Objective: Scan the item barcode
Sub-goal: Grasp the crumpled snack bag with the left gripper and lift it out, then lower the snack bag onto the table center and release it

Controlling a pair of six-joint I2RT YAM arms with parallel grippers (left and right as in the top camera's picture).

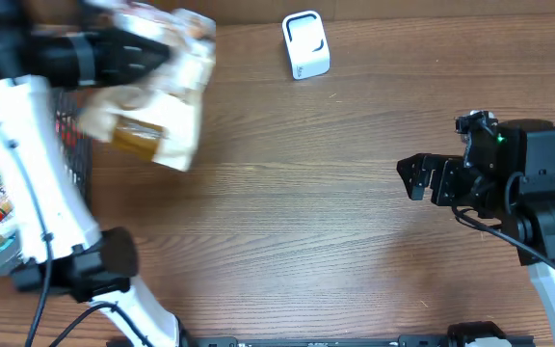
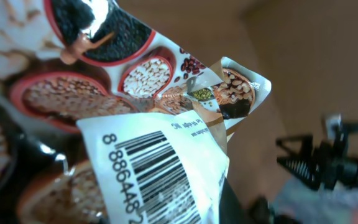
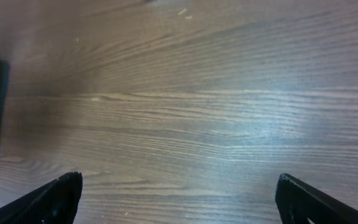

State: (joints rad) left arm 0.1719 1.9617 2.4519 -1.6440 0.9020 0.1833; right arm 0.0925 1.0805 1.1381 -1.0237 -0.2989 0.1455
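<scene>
Overhead: white scanner (image 1: 305, 44) right of packet (image 1: 157, 106); wire basket (image 1: 70, 145) left.

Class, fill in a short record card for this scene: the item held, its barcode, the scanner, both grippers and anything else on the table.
item: printed food packet, held over the table, left side, blurred
barcode: white barcode label on the packet, in plain sight of the left wrist camera
scanner: small white scanner near the far edge, apart from the packet
left gripper: shut on the packet
right gripper: open, empty, over bare wood
other: wire basket at the left edge
</scene>
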